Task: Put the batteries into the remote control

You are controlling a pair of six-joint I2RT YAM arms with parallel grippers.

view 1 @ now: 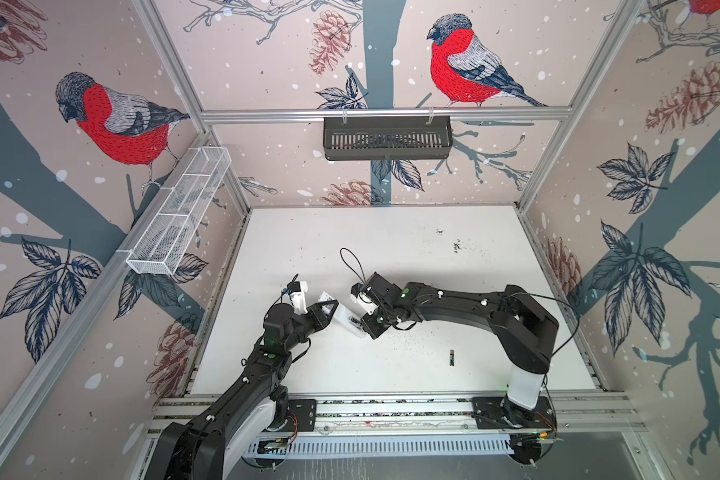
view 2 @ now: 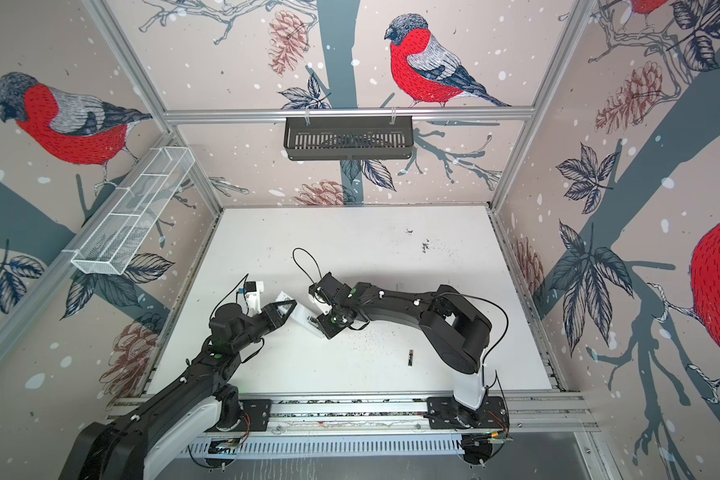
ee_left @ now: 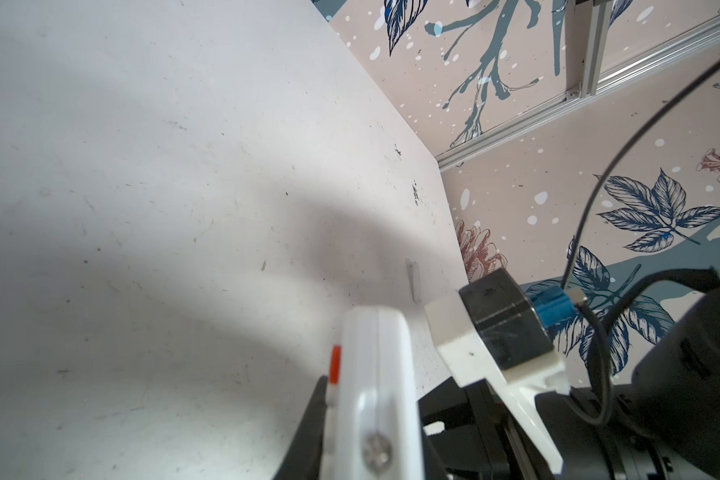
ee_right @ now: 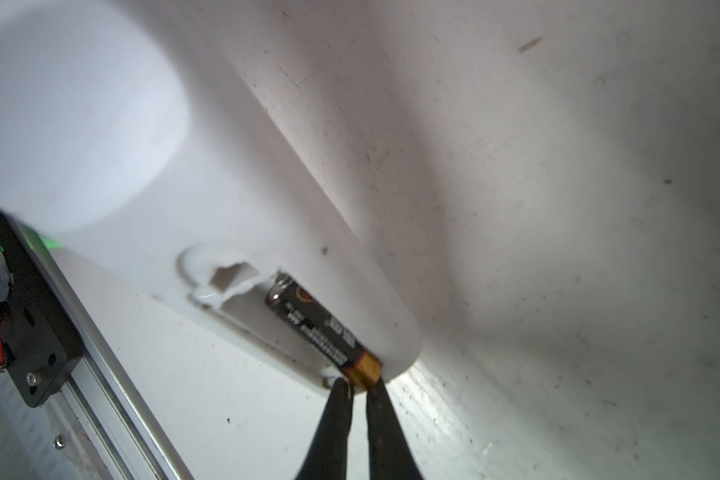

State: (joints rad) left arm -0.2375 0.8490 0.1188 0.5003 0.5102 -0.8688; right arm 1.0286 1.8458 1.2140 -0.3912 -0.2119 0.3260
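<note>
Right jaws, nearly together, press a battery (ee_right: 321, 328) at their tips by its gold end, apparently seating it in the remote control (ee_right: 225, 187); left jaws clamp the remote tilted, steadying it.

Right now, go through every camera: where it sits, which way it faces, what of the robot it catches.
Both top views: high over the front edge, looking down on the table; left arm, cut off at the elbow, and whole right arm show, meeting at the remote.
Left wrist: behind the left gripper, looking along the remote toward the table's far right corner; the right arm shows.
Right wrist: behind the right gripper, looking at the battery in the remote's open back.
Shared: all show the remote; only both top views show the spare battery.
</note>
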